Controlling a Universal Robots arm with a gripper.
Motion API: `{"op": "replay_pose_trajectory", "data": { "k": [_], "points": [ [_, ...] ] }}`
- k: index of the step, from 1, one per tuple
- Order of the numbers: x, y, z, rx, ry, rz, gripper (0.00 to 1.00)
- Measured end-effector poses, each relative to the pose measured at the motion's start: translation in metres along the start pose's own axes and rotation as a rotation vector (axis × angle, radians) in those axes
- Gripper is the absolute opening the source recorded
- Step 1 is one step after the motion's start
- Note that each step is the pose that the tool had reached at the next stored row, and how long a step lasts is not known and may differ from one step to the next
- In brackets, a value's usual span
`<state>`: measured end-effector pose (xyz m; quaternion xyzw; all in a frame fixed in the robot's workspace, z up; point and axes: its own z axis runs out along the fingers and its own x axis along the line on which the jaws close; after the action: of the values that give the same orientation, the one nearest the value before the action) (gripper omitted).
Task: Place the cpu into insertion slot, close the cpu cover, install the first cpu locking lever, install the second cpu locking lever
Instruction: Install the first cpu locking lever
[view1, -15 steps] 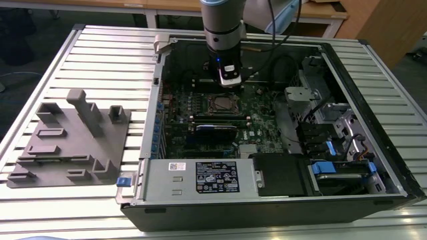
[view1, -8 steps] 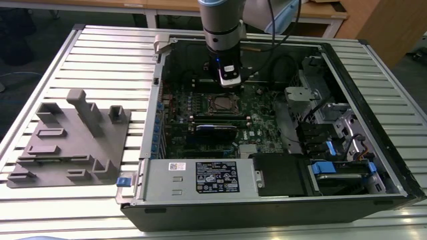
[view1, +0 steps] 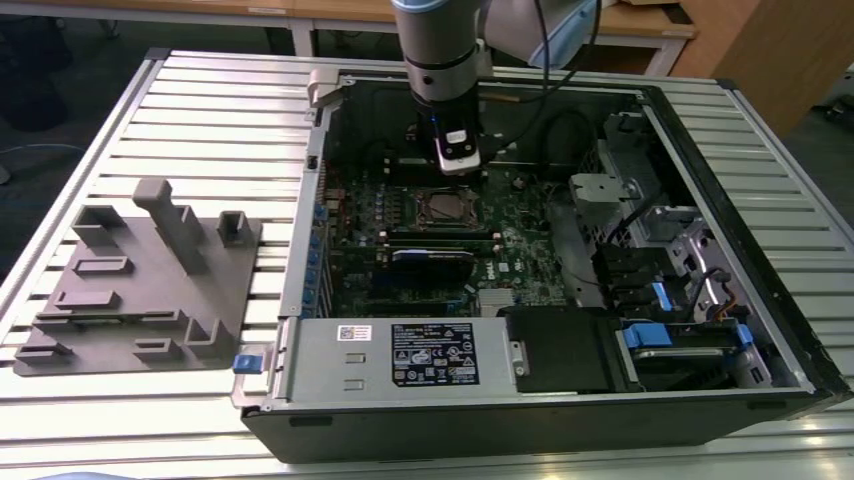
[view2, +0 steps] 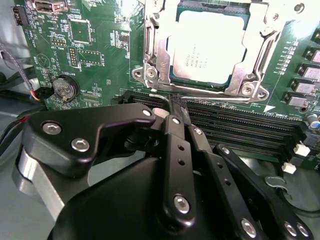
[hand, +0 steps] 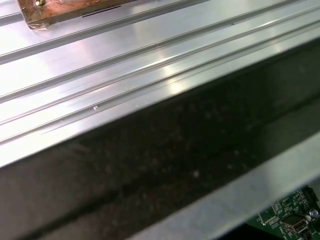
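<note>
In the second wrist view the cpu (view2: 207, 47), a dull silver square, lies in the insertion slot (view2: 215, 6) on the green board. The cpu cover (view2: 159, 60), a silvery frame with a window, lies flat over it. A thin wire locking lever (view2: 210, 94) runs along the socket edge nearest my gripper. My gripper (view2: 172, 102) is shut, its black fingertips right at that lever's end, with nothing visible between them. In the exterior view the gripper (view1: 458, 168) hangs inside the open case just behind the insertion slot (view1: 441, 208).
Long black memory slots (view2: 235, 125) lie beside the socket, a coin battery (view2: 66, 87) off to one side. A grey fixture block (view1: 147, 280) sits on the slatted table at the exterior view's left. Power supply (view1: 400, 355) and drive bays (view1: 667, 340) fill the case's near side.
</note>
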<state>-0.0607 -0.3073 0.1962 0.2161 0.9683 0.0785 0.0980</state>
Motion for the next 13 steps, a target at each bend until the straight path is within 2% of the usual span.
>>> {"op": "replay_pose_trajectory", "data": {
  "k": [8, 13],
  "points": [
    [0.0001, -0.0013, -0.0002, -0.0024, -0.0166, -0.003, 0.1],
    [0.0, -0.0043, -0.0003, -0.0044, -0.0212, -0.004, 0.1]
  ]
}}
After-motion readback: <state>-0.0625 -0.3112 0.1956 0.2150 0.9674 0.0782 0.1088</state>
